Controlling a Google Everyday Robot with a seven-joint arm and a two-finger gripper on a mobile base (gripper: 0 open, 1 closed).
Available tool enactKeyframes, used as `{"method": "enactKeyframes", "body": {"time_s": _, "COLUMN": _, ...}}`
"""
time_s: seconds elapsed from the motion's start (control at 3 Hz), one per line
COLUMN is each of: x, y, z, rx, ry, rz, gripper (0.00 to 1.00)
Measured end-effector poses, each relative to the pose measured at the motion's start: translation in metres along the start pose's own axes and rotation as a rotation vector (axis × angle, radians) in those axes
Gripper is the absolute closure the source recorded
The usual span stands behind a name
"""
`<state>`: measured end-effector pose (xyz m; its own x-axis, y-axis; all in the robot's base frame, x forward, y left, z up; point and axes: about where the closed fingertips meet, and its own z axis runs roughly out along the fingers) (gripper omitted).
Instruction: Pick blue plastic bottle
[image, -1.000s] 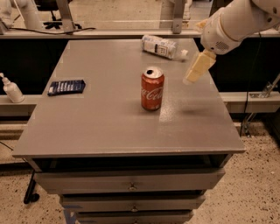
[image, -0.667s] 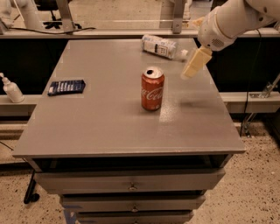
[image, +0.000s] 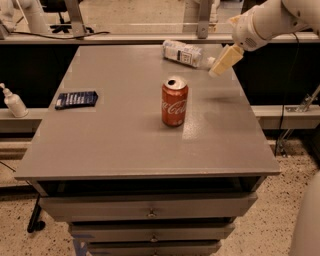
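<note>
Gripper (image: 218, 67) is hovering just beside the cap end of the blue plastic bottle (image: 183, 52) lying on the table (image: 125, 145); we have the gripper fully open.

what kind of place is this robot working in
Probably a robotics lab or workshop: a grey drawer cabinet serves as the table, the floor is speckled, and the end effector hangs over its far right corner, beside the lying blue plastic bottle.
</note>
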<state>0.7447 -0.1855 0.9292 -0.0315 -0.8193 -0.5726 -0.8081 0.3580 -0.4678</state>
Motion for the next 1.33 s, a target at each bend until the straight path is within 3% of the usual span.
{"method": "enactKeyframes", "body": {"time_s": 0.67, "x": 0.018, "y": -0.031, "z": 0.031, "rx": 0.114, "ry": -0.041, "rz": 0.154, "gripper": 0.00}}
{"method": "enactKeyframes", "body": {"time_s": 1.0, "x": 0.022, "y": -0.034, "z": 0.054, "rx": 0.129, "ry": -0.098, "rz": 0.275, "gripper": 0.00}}
{"method": "enactKeyframes", "body": {"time_s": 1.33, "x": 0.017, "y": -0.034, "z": 0.079, "rx": 0.104, "ry": -0.158, "rz": 0.372, "gripper": 0.00}}
